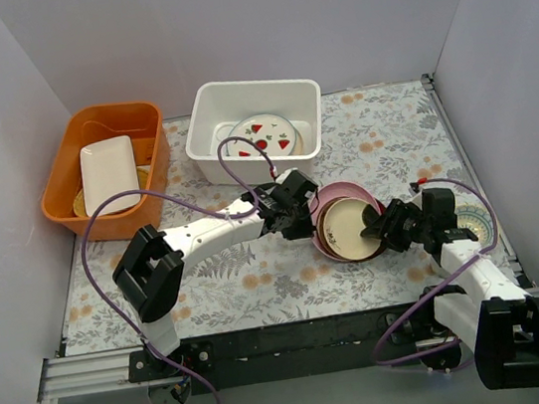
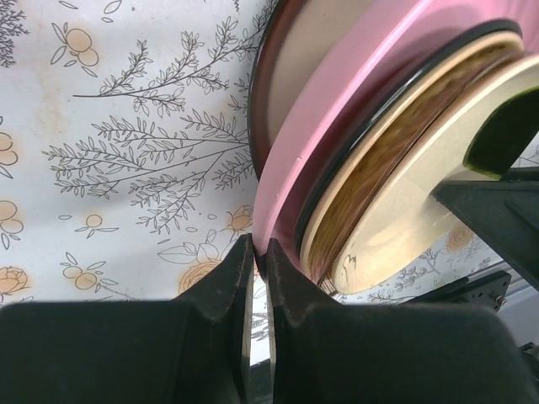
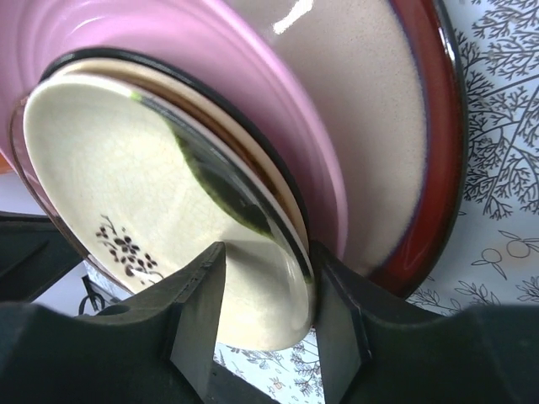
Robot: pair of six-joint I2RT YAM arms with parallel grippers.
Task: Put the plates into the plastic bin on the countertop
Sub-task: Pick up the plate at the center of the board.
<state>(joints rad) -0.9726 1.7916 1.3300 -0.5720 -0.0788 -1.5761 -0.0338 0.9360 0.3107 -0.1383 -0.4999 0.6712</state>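
A tilted stack of plates (image 1: 348, 223) stands on the countertop (image 1: 250, 275), with the maroon plate (image 3: 421, 168) outermost, then the pink plate (image 3: 210, 50), thin black and tan rims, and the cream sprig plate (image 3: 126, 168). My left gripper (image 1: 296, 208) is shut on the pink plate's rim (image 2: 337, 126), its tips (image 2: 259, 252) nearly touching. My right gripper (image 1: 383, 226) straddles the cream and black rims in the right wrist view (image 3: 265, 290). The watermelon plate (image 1: 265, 137) lies in the white plastic bin (image 1: 202, 111). Another patterned plate (image 1: 475, 221) lies beside the right arm.
An orange tub (image 1: 63, 196) at the back left holds a rectangular white dish (image 1: 107, 169). Grey walls close in the left, back and right sides. Purple cables loop over the left arm and near the right arm's base.
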